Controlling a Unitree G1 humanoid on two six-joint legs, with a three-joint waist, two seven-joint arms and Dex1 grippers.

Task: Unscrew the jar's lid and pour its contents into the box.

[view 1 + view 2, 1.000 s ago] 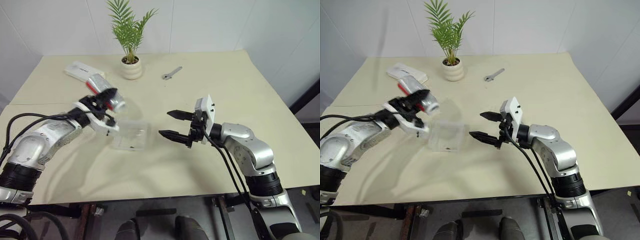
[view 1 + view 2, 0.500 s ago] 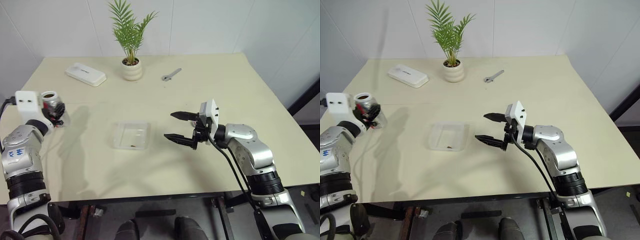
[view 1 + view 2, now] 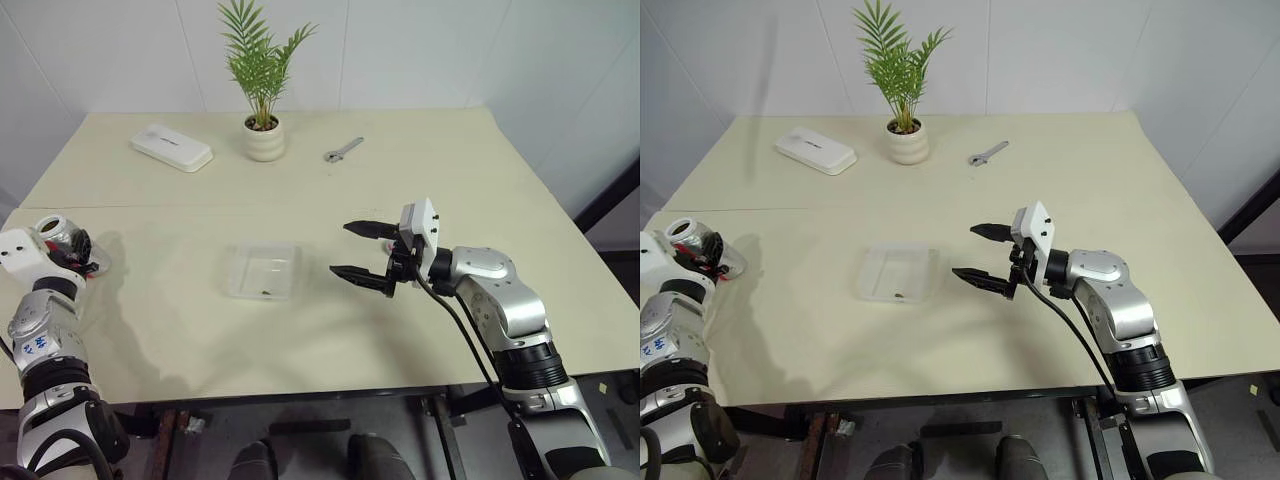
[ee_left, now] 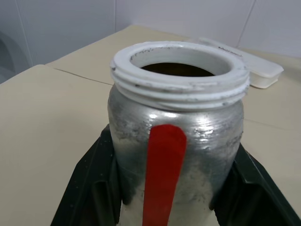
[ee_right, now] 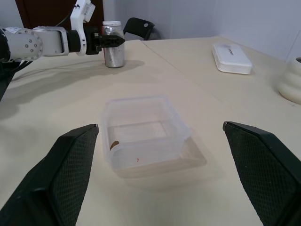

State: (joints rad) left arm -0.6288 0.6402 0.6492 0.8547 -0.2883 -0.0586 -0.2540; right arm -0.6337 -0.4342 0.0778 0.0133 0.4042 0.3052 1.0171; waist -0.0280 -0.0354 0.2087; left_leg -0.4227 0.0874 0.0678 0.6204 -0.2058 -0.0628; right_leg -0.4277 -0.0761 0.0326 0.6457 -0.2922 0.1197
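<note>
Carried since a second ago from above the box [image 3: 263,271] out to the left edge of the table [image 3: 470,170], and now stood upright there: the jar [image 3: 55,232], silvery with a red stripe, white threaded mouth bare and uncapped. Half a second back, held a little farther in from that edge. Flanked on both sides by the black fingers [image 4: 91,181] of the left gripper [image 3: 72,247], close against the jar's wall in the left wrist view; whether pressing or just let go, cannot tell. Dark inside the mouth, contents not made out there.

Near the table's middle, well apart from the jar, the clear shallow box, with a small brownish bit [image 5: 114,145] lying at one inner wall.

Just right of the box, hovering above the tabletop, the right gripper [image 3: 358,250], pointed level toward the box, its two fingers spread wide and empty, unchanged in spread from the earlier frames.

Farther back: a white flat case [image 3: 171,148] at the rear left, a white pot with a green palm [image 3: 263,138] behind the box, a small wrench [image 3: 343,149] to the right of the pot.
</note>
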